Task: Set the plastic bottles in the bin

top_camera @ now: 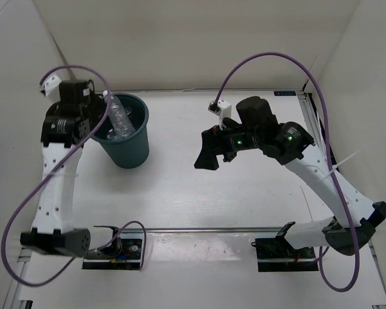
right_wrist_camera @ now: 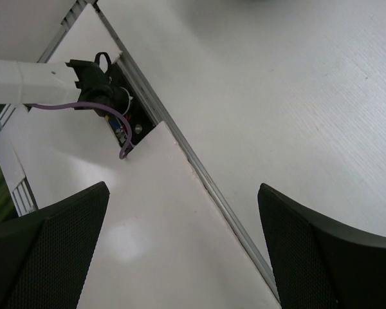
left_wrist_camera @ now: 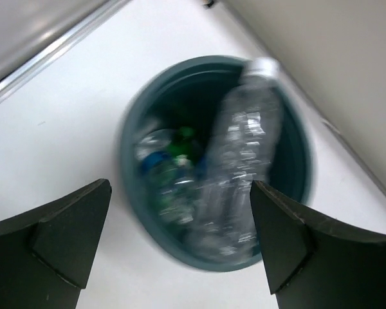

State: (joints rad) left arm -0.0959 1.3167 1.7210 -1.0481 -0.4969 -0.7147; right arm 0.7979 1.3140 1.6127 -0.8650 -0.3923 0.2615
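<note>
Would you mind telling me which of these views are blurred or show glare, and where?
Left wrist view: the bin and the long clear bottle over it are smeared by blur, while the dark fingers in front look crisp. Top view: sharp except for the blurred left arm, and evenly lit, with only soft shadows. Right wrist view: sharp, with a faint bright patch on the white board.

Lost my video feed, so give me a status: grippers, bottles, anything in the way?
Both open: left gripper above bin, right gripper empty. In bin: long clear bottle leaning, green bottle beneath. Nothing obstructing.
</note>
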